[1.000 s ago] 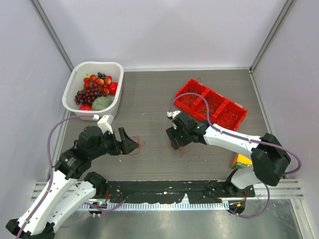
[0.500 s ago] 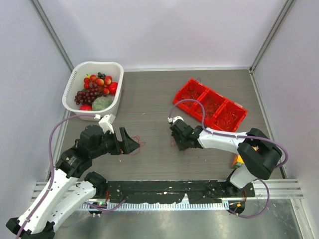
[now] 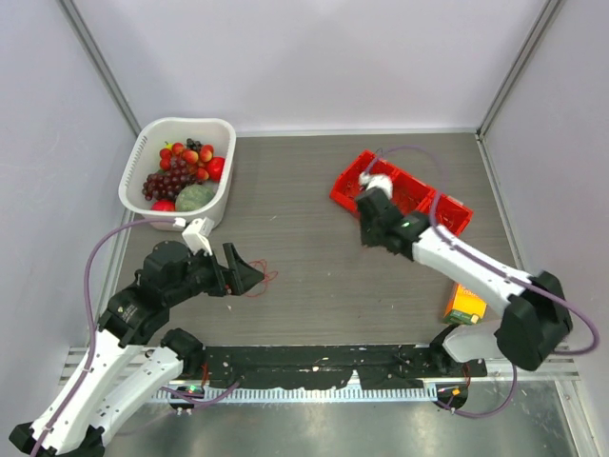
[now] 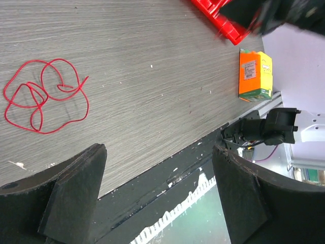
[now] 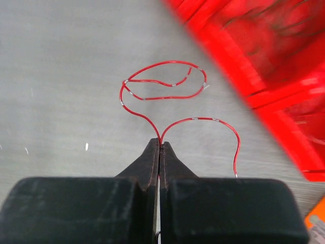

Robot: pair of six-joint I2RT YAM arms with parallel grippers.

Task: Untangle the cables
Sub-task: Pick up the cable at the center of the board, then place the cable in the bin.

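- right gripper point(image 5: 160, 145) pinched closed on a red wire point(image 5: 205, 119), beside the blurred red tray point(image 5: 254, 66);
- left gripper point(image 4: 160, 152) gaping, empty, near a looped wire point(image 4: 66, 90) on the desk point(image 4: 152, 40)

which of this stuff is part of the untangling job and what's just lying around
Job: loose wire, by the open left end effector; held wire, pinched in the right end effector.
Lying about: fruit basket; orange box; red tray (role unclear).
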